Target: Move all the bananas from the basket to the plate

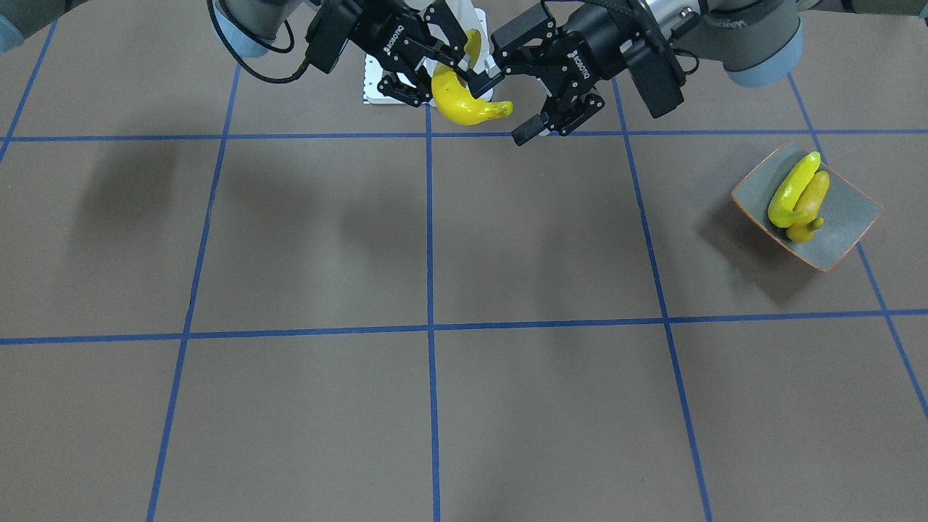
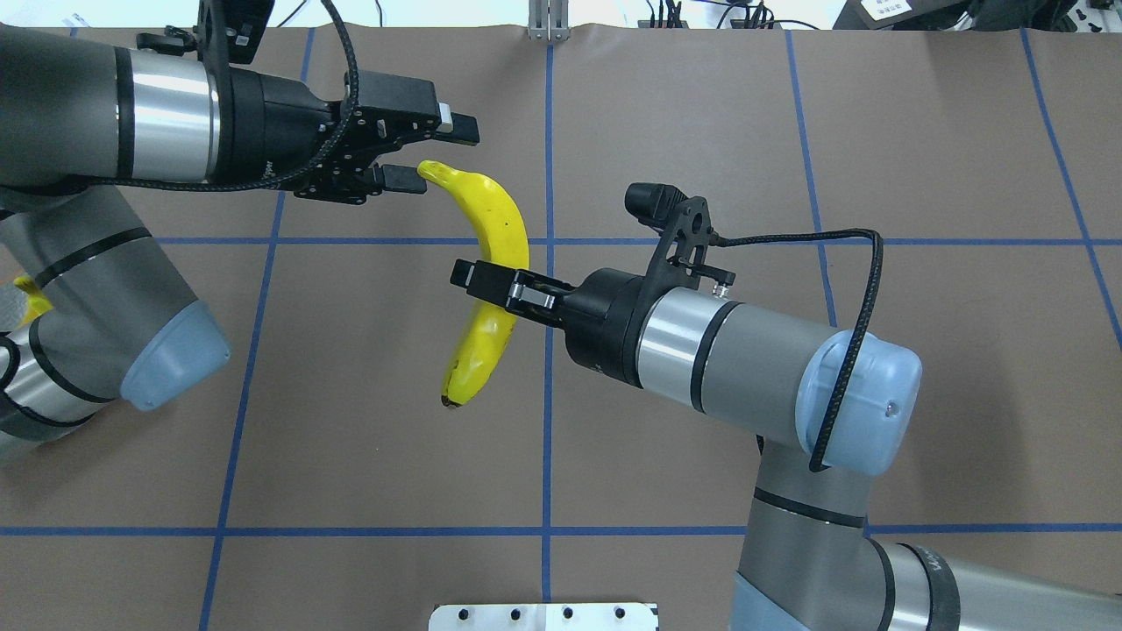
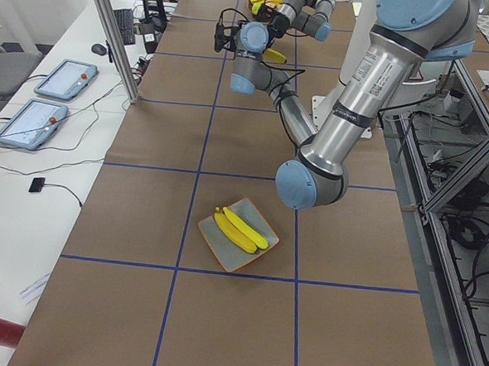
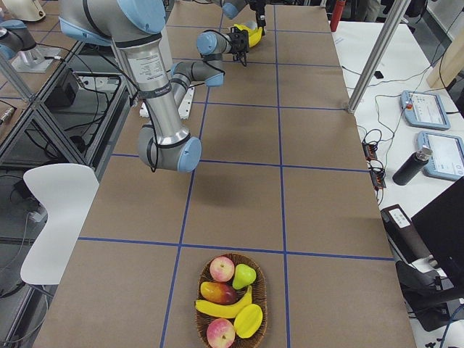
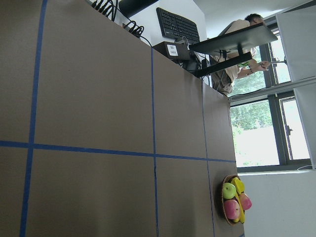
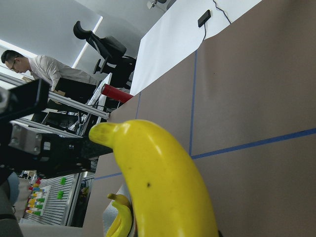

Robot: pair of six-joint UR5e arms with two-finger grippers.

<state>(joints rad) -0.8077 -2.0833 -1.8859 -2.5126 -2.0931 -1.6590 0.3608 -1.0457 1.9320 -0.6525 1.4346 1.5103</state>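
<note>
Glossy smooth banana (image 2: 500,219), matt tabletop (image 2: 701,105)

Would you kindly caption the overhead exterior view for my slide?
Right gripper holds a banana mid-length; left gripper, jaws open, at its stem end.

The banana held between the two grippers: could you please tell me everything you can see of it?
The banana is smooth, glossy yellow and curved. It looks like plastic and has a small dark speck, a short stem at one end and a dark tip at the other. It is held in the air above the table. The right gripper is shut on its middle. Its stem end lies between the open fingers of the left gripper; I cannot tell whether either finger touches it.
</note>
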